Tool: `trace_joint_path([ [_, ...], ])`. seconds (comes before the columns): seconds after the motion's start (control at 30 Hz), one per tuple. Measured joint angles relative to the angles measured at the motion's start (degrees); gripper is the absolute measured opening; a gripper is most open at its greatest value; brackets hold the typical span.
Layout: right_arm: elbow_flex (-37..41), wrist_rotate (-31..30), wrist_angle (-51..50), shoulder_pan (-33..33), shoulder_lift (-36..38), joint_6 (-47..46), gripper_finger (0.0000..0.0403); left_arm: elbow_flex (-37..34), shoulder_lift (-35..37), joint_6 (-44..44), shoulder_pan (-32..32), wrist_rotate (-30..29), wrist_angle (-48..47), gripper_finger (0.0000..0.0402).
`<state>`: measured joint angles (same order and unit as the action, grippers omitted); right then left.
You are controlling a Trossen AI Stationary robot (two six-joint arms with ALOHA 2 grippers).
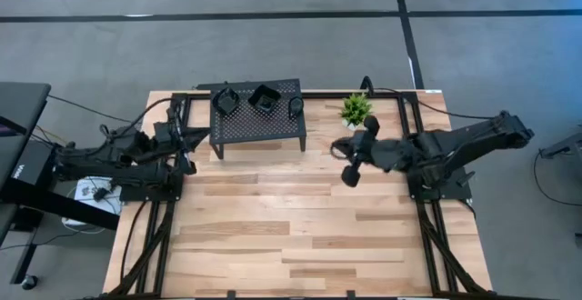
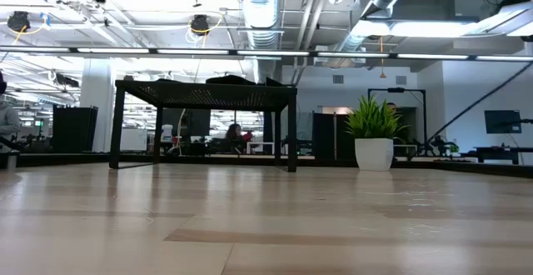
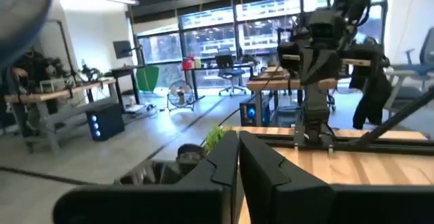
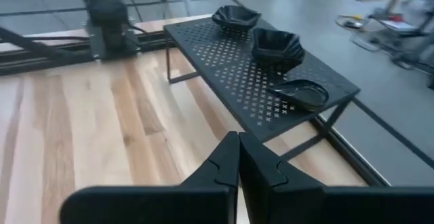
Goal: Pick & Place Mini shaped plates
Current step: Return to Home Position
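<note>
Three mini shaped plates, glossy black, sit on top of the black perforated stand at the table's back: a wavy one, a squarish one and a small teardrop one. The right wrist view shows the same plates. My left gripper hovers just left of the stand, its fingers shut with nothing between them. To the right of the stand my right gripper hangs over the wood, fingers shut and empty.
A small green potted plant stands at the back, between the stand and the right arm. Dark frame rails run along both table sides. Bare wood fills the table's front. Across the room a seated person shows beyond the stand.
</note>
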<state>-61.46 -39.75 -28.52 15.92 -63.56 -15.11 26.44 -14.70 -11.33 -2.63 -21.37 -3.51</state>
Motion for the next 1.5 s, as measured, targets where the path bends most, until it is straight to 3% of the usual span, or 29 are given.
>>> trace_joint_path([
  [0.2, 17.25, 17.12, 18.90, -4.19, 13.72, 11.50, 0.0001, -4.30, 14.12, 2.18, 0.13, -0.08, -0.64, 0.0016],
  [0.3, 27.92, 23.48, 30.00, -5.90, 22.19, 14.58, 0.0001, -5.14, 14.56, 2.26, 0.06, -1.14, -2.40, 0.0016],
  [0.53, 44.82, 24.75, 34.17, -10.36, 40.00, 11.82, 0.0001, -7.86, 9.71, 2.16, 0.10, -1.16, 3.61, 0.0016],
  [0.83, 52.18, 24.85, 26.35, -11.26, 62.41, 16.07, 0.0001, -8.13, 14.60, 1.11, 0.13, -1.56, 4.19, 0.0016],
  [1.13, 53.54, 24.74, 26.16, -11.98, 63.43, 16.30, 0.0001, -16.15, 14.68, 4.94, 0.13, -1.25, 5.65, 0.0016],
  [1.37, 60.50, 24.17, 36.82, -12.30, 63.42, 17.20, 0.0001, -23.48, 14.69, 4.64, 0.13, -0.88, 13.85, 0.0016],
  [1.5, 61.03, 23.37, 35.77, -13.75, 63.25, 13.73, 0.0001, -26.13, 14.67, 7.69, 0.13, -0.64, 12.59, 0.0016],
])
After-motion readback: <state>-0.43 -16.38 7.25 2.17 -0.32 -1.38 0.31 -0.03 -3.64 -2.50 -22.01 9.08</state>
